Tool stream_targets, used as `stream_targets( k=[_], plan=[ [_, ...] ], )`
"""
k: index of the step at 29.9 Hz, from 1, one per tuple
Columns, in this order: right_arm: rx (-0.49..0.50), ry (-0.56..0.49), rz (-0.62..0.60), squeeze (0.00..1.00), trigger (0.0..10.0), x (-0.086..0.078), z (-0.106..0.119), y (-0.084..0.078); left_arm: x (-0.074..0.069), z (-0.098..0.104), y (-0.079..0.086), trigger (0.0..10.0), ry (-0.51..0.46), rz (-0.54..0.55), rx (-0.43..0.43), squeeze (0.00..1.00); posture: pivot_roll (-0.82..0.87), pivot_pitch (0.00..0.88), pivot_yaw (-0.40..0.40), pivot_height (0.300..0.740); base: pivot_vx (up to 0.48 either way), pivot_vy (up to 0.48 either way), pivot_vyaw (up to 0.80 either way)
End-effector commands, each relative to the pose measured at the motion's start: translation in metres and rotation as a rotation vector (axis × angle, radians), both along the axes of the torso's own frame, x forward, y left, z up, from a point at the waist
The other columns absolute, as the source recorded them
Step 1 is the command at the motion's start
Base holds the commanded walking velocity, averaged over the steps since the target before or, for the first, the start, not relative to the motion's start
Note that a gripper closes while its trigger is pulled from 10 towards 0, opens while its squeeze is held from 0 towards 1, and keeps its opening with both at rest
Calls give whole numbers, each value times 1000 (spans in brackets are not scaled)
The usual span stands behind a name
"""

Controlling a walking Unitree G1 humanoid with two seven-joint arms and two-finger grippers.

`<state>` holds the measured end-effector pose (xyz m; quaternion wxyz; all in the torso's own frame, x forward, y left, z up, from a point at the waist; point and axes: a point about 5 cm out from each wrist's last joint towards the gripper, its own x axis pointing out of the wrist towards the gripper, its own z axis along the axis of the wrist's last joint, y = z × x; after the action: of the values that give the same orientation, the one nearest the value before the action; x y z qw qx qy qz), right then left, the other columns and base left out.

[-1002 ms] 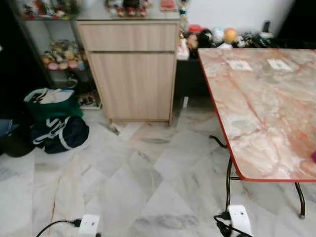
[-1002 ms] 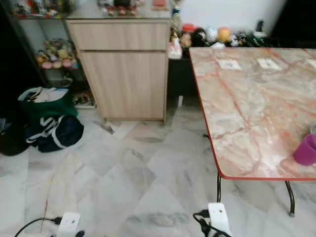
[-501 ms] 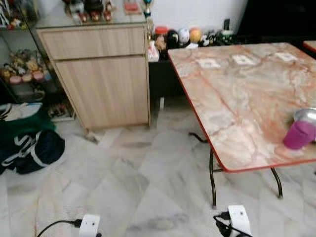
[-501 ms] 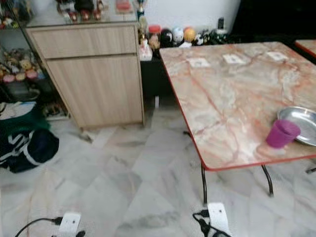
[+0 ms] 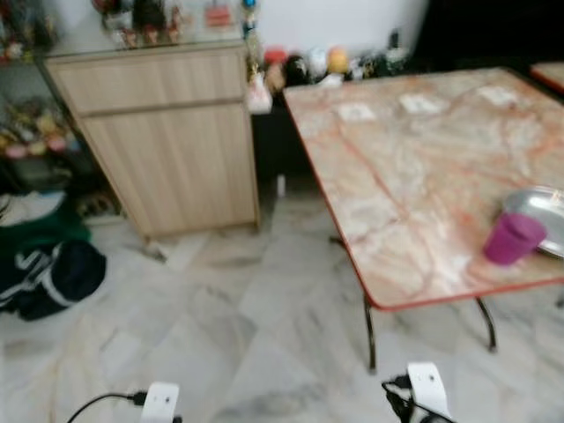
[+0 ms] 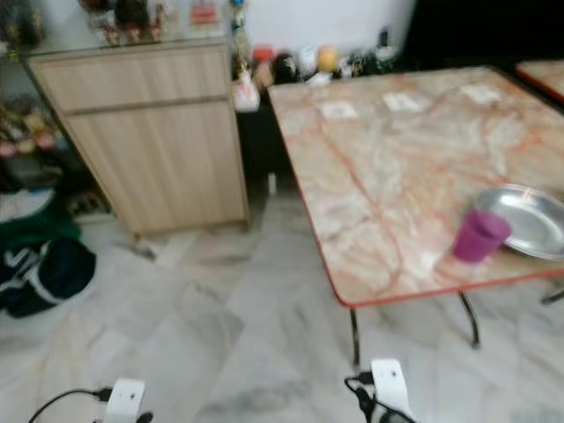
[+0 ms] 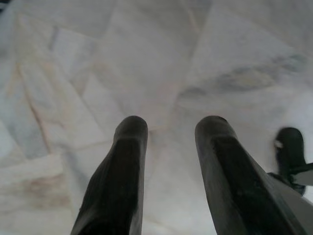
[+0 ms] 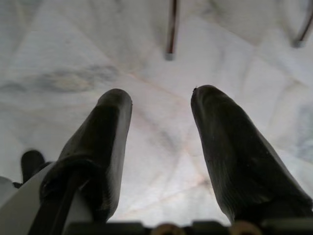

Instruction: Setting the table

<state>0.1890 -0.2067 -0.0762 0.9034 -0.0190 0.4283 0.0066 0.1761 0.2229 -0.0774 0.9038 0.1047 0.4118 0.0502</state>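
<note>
You are on the approach, not yet at the work: the table (image 6: pixel 388 167) stands ahead and to your right on thin dark legs, its marbled top edged in red. By its near edge a purple cup (image 6: pixel 478 236) stands upright, just beside a shallow metal plate (image 6: pixel 529 218); whether the two touch is hard to tell through the blur. A few small white cards lie further back on the top.

Both arms hang low over the pale marble floor (image 5: pixel 229 344). Your left tool (image 7: pixel 171 129) has its fingers spread with nothing between them, and your right tool (image 8: pixel 161 105) is spread and empty too, a table leg (image 8: pixel 171 29) showing beyond it.

To the left stand a wooden cabinet (image 5: pixel 167 141) and dark bags (image 5: pixel 44 273) on the floor, well apart from your path.

Next, I judge, you should close in on the table's near edge and square up to the cup and plate before raising an arm; the right one looks nearer to them.
</note>
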Motion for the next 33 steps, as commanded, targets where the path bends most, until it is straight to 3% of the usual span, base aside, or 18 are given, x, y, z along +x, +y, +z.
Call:
stream_targets(
  k=[1, 27, 33],
  plan=[
    [145, 37, -349, 0, 10000, 2, -2, 1, 9, 3, 6, 10000, 29, 72, -140, 0, 8, 29, 19, 740, 0, -480, 0],
    [156, 24, -332, 0, 10000, 4, -1, 4, 11, 4, 7, 10000, 25, 87, -152, 0, 6, 23, 25, 740, 0, -475, 0],
    [154, 25, -328, 0, 10000, 5, -1, 3, 11, 4, 5, 10000, 28, 92, -162, 0, 5, 22, 22, 740, 0, 0, 0]
  ],
)
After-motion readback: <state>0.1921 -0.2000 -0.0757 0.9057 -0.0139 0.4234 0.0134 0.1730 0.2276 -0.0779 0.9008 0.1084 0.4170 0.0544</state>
